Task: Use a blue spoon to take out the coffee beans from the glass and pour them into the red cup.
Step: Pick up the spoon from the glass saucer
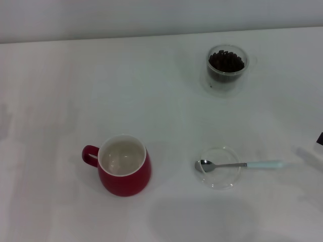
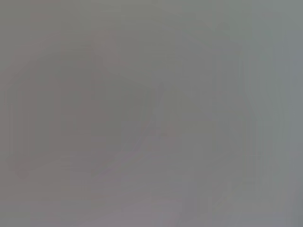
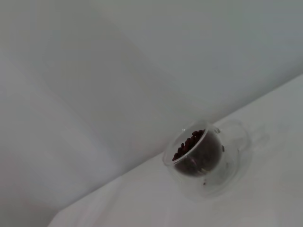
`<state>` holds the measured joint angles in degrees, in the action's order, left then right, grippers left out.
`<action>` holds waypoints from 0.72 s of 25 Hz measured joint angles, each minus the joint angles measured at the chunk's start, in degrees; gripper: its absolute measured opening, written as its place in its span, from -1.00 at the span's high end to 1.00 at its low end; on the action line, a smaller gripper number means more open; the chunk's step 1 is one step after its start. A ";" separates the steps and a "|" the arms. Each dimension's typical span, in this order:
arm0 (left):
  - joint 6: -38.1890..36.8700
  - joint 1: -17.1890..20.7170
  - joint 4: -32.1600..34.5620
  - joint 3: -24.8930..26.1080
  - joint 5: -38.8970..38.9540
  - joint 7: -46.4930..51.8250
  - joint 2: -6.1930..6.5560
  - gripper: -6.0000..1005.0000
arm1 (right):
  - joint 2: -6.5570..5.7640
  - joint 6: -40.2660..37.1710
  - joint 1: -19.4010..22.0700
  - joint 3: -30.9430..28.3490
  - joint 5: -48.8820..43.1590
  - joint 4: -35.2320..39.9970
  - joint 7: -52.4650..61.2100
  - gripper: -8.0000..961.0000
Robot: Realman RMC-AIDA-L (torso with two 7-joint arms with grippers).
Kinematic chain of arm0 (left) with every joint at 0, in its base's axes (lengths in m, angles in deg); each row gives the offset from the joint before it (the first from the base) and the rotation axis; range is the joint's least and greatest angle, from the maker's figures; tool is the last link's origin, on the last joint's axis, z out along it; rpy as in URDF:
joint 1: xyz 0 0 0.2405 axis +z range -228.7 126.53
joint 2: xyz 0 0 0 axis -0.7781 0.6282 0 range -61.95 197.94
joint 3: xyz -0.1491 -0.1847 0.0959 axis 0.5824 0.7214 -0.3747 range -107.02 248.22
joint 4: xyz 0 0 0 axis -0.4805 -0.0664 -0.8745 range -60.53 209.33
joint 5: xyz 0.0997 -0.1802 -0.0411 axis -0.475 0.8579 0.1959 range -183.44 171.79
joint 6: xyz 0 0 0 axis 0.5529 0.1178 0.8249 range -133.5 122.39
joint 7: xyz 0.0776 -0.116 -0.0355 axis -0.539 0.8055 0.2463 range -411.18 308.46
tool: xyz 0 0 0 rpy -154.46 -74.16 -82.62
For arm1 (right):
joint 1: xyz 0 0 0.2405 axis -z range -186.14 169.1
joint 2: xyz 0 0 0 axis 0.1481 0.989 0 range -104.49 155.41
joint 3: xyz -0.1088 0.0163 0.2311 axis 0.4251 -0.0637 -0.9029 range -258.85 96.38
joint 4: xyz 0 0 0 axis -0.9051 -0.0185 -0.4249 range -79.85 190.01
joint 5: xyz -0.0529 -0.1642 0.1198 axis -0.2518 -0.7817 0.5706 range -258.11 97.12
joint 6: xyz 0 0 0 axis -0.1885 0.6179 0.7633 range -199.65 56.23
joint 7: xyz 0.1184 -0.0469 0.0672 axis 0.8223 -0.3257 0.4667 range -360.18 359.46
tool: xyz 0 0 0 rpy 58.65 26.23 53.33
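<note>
Four things sit on the white table (image 1: 60, 80) in the head view: the glossy red cup (image 1: 123, 165) near left, cream inside bare; the clear thick-walled glass (image 1: 226, 69) far right, heaped with dark coffee beans (image 1: 226, 61); a flat clear saucer (image 1: 218, 167) bearing the blue spoon (image 1: 241, 164), metal bowl on it, pale handle pointing right. A dark sliver of the right arm (image 1: 320, 138) shows at the right edge; its gripper is out of view.

The left wrist view is blank grey.

The right wrist view shows the glass (image 3: 207, 158) and beans (image 3: 188, 144) by a pale wall (image 3: 142, 71).

Red cup (image 1: 124, 165) front left, spoon (image 1: 241, 164) on saucer (image 1: 218, 179) to its right, glass (image 1: 226, 69) of beans (image 1: 226, 61) behind
</note>
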<state>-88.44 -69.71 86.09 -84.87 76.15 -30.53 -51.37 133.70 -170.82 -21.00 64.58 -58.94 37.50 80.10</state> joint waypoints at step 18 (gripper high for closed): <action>0.82 -0.85 0.00 0.00 0.20 0.00 0.00 -0.78 | -0.36 2.00 0.09 1.56 -2.24 -0.08 7.61 -0.80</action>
<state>-87.63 -70.56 86.09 -84.88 76.36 -30.53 -51.37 133.34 -168.82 -20.91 66.15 -61.18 37.41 87.71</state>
